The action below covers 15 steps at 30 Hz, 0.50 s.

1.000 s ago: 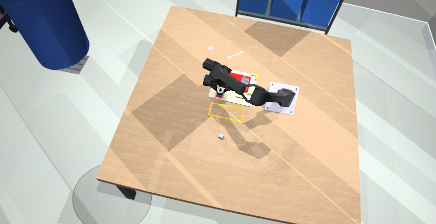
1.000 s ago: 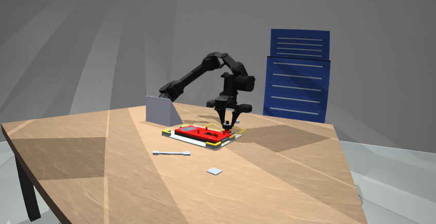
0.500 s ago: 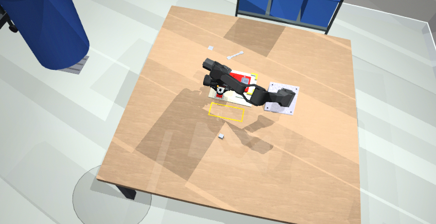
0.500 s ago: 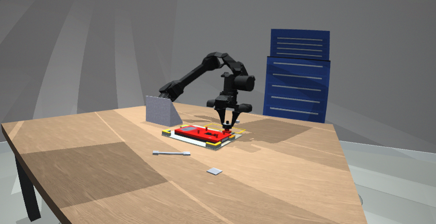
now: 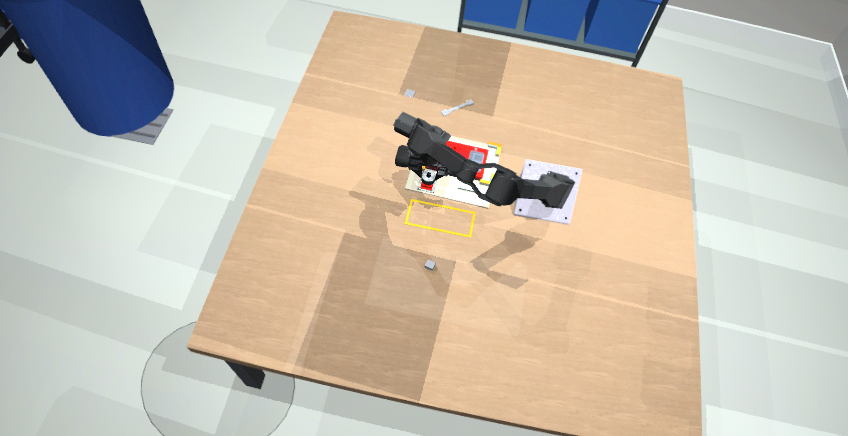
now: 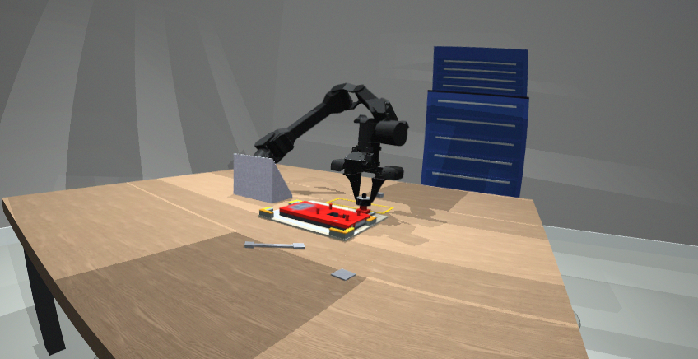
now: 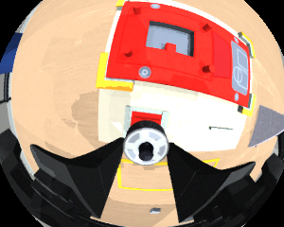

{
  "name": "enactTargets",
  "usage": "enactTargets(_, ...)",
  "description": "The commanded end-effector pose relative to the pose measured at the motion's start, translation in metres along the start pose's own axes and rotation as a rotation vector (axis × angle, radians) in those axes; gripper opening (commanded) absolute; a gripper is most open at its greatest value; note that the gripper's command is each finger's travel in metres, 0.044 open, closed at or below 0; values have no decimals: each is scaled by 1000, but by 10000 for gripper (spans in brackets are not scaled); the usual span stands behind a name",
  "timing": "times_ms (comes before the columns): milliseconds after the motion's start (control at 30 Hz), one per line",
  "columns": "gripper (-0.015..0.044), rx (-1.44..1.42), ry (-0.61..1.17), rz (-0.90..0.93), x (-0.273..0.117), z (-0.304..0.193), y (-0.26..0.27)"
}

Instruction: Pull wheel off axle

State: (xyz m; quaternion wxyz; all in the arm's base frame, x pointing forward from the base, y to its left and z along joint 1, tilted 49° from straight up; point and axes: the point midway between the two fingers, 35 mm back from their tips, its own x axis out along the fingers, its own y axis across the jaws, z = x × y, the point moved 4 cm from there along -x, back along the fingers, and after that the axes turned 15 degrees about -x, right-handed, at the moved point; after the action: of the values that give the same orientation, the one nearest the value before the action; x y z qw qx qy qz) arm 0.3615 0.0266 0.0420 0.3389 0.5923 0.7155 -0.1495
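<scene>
End effector [image 6: 363, 198]: we found it closed on the wheel [image 7: 145, 144], fingers flanking its rim, wheel seated on the vertical axle at the red board's [image 6: 315, 212] corner. Marked area [image 5: 439, 218]: lay just beside on the worktop [image 6: 440, 277]; removal ran straight upward.

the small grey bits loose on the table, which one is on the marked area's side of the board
The small grey cube, lying alone beyond the yellow marked area. The flat grey square and the grey bar lie on the board's opposite side.
</scene>
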Motion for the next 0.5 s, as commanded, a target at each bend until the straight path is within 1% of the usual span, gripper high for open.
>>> enactTargets(0, 0, 1, -3, 4, -5, 1, 0)
enactTargets(467, 0, 2, -3, 6, -9, 1, -1)
